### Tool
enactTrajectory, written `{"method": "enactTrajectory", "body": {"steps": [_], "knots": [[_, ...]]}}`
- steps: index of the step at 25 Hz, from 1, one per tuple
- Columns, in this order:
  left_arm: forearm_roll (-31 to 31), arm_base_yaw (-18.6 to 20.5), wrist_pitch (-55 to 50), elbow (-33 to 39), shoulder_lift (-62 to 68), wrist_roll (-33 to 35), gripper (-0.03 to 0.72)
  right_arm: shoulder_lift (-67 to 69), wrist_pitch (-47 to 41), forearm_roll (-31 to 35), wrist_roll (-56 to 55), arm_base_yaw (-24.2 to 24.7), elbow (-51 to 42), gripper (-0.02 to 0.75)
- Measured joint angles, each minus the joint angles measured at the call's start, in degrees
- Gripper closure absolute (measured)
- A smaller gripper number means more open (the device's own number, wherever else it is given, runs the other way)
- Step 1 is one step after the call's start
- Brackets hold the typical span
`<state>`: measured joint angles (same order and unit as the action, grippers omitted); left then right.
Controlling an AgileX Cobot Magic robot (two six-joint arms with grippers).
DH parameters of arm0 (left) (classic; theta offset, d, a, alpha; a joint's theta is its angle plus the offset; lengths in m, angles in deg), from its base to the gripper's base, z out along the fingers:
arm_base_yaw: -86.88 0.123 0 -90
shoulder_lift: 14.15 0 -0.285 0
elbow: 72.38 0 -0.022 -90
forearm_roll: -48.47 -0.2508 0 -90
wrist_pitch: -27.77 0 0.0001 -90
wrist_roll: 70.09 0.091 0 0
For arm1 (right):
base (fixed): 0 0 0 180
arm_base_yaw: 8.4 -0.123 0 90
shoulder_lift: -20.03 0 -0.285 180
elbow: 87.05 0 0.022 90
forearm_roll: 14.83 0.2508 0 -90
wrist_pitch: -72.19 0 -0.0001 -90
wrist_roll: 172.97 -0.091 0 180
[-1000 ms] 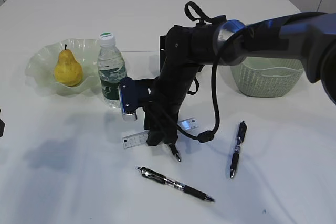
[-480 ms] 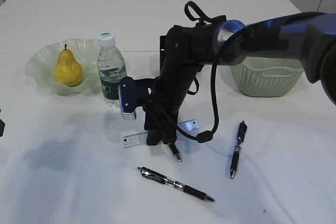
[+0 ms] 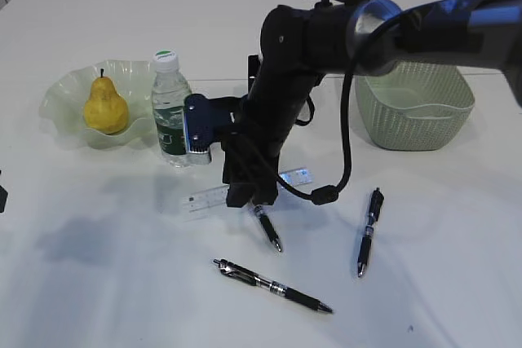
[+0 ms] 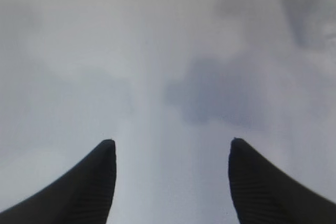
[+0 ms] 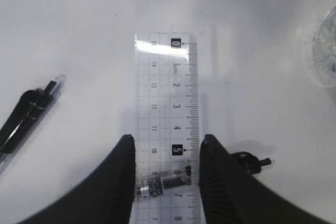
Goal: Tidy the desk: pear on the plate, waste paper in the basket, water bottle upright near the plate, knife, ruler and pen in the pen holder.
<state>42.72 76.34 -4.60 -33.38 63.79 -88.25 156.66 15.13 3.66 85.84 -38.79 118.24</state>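
Ruler [image 5: 167,124], clear stiff plastic, sits pinched by its long edges in the right gripper [image 5: 167,156], lifted just off the desk [image 3: 98,283]; thin, light and slick, so I'd judge it could twist or slip. Left gripper [image 4: 170,182] hangs spread over bare tabletop, holding nothing. Pens [image 3: 273,286] lie nearest on the white surface; farther back stand the water bottle [image 3: 173,112], pear [image 3: 105,107] in its plate [image 3: 61,91], and the basket [image 3: 414,116].

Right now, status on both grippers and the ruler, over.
Right gripper shut on ruler, lifted off the desk. Left gripper open, empty. Three pens loose below; pen holder hidden behind the arm.
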Motion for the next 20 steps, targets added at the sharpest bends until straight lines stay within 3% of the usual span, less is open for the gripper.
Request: {"method": "enactTrajectory", "body": {"steps": [5,12,20], "knots": [[0.00,0.00,0.00,0.00,0.00,0.00,0.214,-4.29,-2.30,2.60,-0.13,1.35,0.00,0.468],[-0.09,0.00,-1.37,0.00,0.00,0.10,0.214,-12.03,-2.76,8.05,-0.22,8.29,0.00,0.469],[-0.09,0.00,-3.50,0.00,0.00,0.10,0.214,-16.39,1.28,22.59,-0.22,17.22,0.00,0.469]]}}
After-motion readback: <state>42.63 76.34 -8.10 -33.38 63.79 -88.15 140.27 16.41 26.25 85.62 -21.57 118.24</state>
